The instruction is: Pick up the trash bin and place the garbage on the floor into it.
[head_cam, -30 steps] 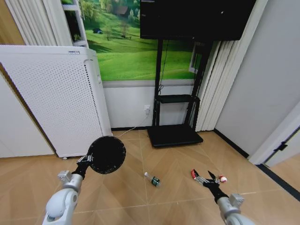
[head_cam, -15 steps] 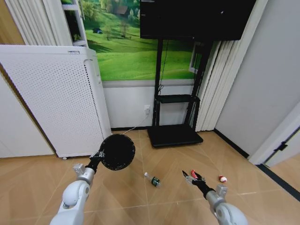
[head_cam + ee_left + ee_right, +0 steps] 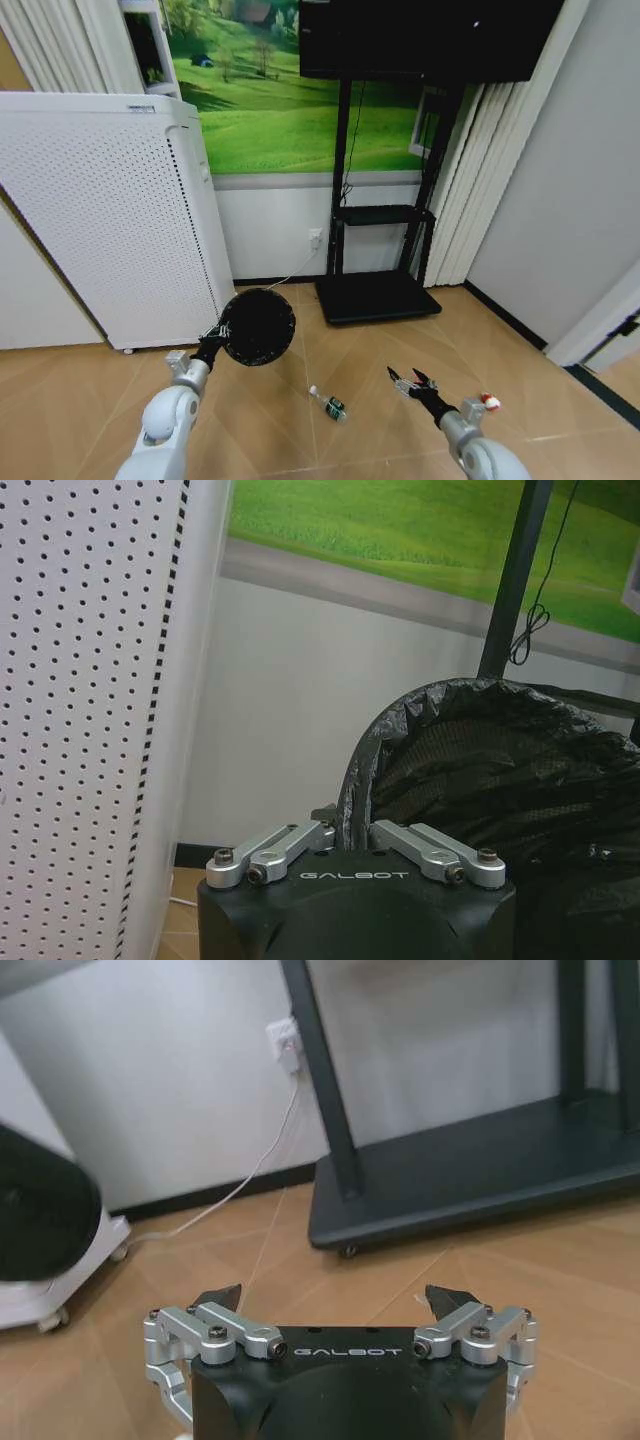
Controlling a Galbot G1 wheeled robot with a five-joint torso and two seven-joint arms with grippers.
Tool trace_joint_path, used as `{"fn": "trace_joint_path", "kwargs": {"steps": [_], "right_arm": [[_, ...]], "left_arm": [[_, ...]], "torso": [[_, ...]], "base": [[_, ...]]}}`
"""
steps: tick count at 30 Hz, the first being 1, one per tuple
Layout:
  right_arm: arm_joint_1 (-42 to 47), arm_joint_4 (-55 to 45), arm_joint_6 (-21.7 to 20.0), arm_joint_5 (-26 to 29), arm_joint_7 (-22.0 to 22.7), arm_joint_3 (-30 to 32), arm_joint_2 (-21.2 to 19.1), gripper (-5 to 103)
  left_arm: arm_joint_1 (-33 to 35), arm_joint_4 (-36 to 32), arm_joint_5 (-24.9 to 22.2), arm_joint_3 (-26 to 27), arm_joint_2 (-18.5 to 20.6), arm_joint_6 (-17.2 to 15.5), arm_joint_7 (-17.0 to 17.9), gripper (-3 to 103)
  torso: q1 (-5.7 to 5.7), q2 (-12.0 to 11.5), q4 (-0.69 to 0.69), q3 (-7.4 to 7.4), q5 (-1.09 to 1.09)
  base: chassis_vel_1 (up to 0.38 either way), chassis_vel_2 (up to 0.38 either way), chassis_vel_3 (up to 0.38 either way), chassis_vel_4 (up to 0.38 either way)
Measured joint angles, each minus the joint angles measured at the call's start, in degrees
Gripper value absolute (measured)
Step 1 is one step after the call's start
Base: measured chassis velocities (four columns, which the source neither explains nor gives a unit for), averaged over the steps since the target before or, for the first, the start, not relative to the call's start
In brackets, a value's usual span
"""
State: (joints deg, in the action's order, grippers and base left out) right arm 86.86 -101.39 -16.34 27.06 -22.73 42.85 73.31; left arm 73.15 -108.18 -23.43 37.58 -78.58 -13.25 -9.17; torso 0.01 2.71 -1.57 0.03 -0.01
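The trash bin, a black mesh basket with a dark liner, hangs tipped in the air with its mouth turned toward me. My left gripper is shut on its rim. Of the garbage, a clear bottle with a green label lies on the wooden floor below and right of the bin. A red-and-white piece lies farther right. My right gripper hovers low between those two, open, with nothing between its fingers.
A tall white perforated appliance on castors stands at the left, close beside the bin. A black TV stand with a flat base sits ahead against the wall, with a cable running to a socket. Open floor lies to the right.
The left arm carried the bin rightward. The right gripper swung left, away from the red-and-white piece. The head view has also shifted slightly.
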Motion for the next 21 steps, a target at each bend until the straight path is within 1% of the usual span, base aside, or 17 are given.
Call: {"fn": "trace_joint_path", "kwargs": {"steps": [1, 3, 4, 6, 7, 8, 10, 11, 12, 13, 14, 15, 16, 17, 19, 20, 21], "right_arm": [[0.0, 0.0, 0.0, 0.0, 0.0, 0.0, 0.0, 100], [-2.3, 4.5, 0.6, -3.1, -1.2, -4.1, -2.9, 100], [-2.3, 4.5, 0.6, -3.1, -1.2, -4.1, -2.9, 100], [-5.2, 9.1, 2.4, -7.4, -3.5, -7.5, -6.1, 100], [-5.2, 9.1, 2.4, -7.4, -3.5, -7.5, -6.1, 100], [-7.9, 13.1, 4.0, -10.4, -5.8, -10.4, -8.6, 100], [-13.3, 19.2, 6.3, -16.2, -10.9, -15.2, -11.1, 100], [-13.3, 19.2, 6.3, -16.2, -10.9, -15.2, -11.1, 100], [-15.9, 21.3, 6.7, -18.7, -12.5, -17.4, -11.8, 100], [-19.8, 24.4, 6.6, -21.0, -13.4, -21.6, -12.4, 100], [-19.8, 24.4, 6.6, -21.0, -13.4, -21.6, -12.4, 100], [-21.7, 26.2, 6.1, -21.6, -13.4, -24.0, -12.4, 100], [-24.4, 29.5, 5.1, -22.0, -12.5, -27.2, -11.3, 100], [-24.4, 29.5, 5.1, -22.0, -12.5, -27.2, -11.3, 100], [-26.2, 32.4, 2.2, -21.1, -9.9, -30.1, -8.9, 100], [-26.2, 32.4, 2.2, -21.1, -9.9, -30.1, -8.9, 100], [-26.0, 32.7, 1.0, -19.9, -8.7, -30.5, -8.2, 100]], "left_arm": [[0.0, 0.0, 0.0, 0.0, 0.0, 0.0, 0.0, 4], [0.2, -0.6, -0.2, -0.7, 0.2, -0.1, 0.5, 4], [0.2, -0.6, -0.2, -0.7, 0.2, -0.1, 0.5, 4], [0.2, -1.1, -0.2, -1.1, 0.4, -0.2, 0.8, 4], [0.2, -1.1, -0.2, -1.1, 0.4, -0.2, 0.8, 4], [0.3, -1.5, -0.3, -1.2, 0.3, -0.3, 0.9, 4], [0.3, -2.3, -0.4, -1.2, -0.1, -0.6, 1.2, 4], [0.3, -2.3, -0.4, -1.2, -0.1, -0.6, 1.2, 4], [0.3, -2.7, -0.6, -1.2, -0.2, -0.8, 1.3, 4], [0.3, -3.3, -1.1, -1.3, -0.2, -1.1, 1.5, 4], [0.3, -3.3, -1.1, -1.3, -0.2, -1.1, 1.5, 4], [0.3, -3.6, -1.3, -1.3, -0.2, -1.3, 1.8, 4], [0.3, -4.0, -1.5, -1.4, -0.1, -1.5, 2.0, 4], [0.3, -4.0, -1.5, -1.4, -0.1, -1.5, 2.0, 4], [-0.1, -4.2, -1.5, -1.9, 0.2, -1.7, 2.1, 4], [-0.1, -4.2, -1.5, -1.9, 0.2, -1.7, 2.1, 4], [-0.7, -4.0, -1.6, -2.6, 0.5, -1.8, 2.2, 4]], "torso": [[0.00, 0.0, 0.00, 0.00, 0.00], [-0.01, 0.0, 0.01, -0.02, 0.02], [-0.01, 0.0, 0.01, -0.02, 0.02], [-0.01, 0.0, 0.02, -0.02, 0.03], [-0.01, 0.0, 0.02, -0.02, 0.03], [-0.01, 0.0, 0.02, -0.02, 0.00], [-0.01, 0.0, -0.01, -0.01, 0.03], [-0.01, 0.0, -0.01, -0.01, 0.03], [0.00, 0.0, 0.01, -0.01, 0.02], [-0.01, 0.0, 0.03, -0.01, -0.01], [-0.01, 0.0, 0.03, -0.01, -0.01], [-0.01, 0.0, 0.03, -0.01, -0.01], [0.00, 0.0, 0.05, -0.01, 0.00], [0.00, 0.0, 0.05, -0.01, 0.00], [0.00, 0.0, 0.07, -0.01, 0.04], [0.00, 0.0, 0.07, -0.01, 0.04], [-0.01, 0.0, 0.05, -0.01, 0.04]], "base": [[-0.016, 0.021, 0.054, -0.002], [0.015, -0.027, -0.028, 0.026], [0.030, -0.054, -0.055, 0.052], [0.050, -0.042, -0.055, 0.058], [0.047, -0.029, -0.055, 0.058], [0.047, -0.027, -0.058, 0.036], [0.000, 0.000, 0.000, 0.000], [0.000, 0.000, 0.000, 0.000], [0.000, 0.000, 0.000, 0.000], [0.000, 0.000, 0.000, 0.000], [0.000, 0.000, 0.000, 0.000], [0.000, 0.000, 0.000, 0.000], [0.000, 0.000, 0.000, 0.000], [0.000, 0.000, 0.000, 0.000], [0.000, 0.000, 0.000, 0.000], [0.000, 0.000, 0.000, 0.000], [0.000, 0.000, 0.000, 0.000]]}}
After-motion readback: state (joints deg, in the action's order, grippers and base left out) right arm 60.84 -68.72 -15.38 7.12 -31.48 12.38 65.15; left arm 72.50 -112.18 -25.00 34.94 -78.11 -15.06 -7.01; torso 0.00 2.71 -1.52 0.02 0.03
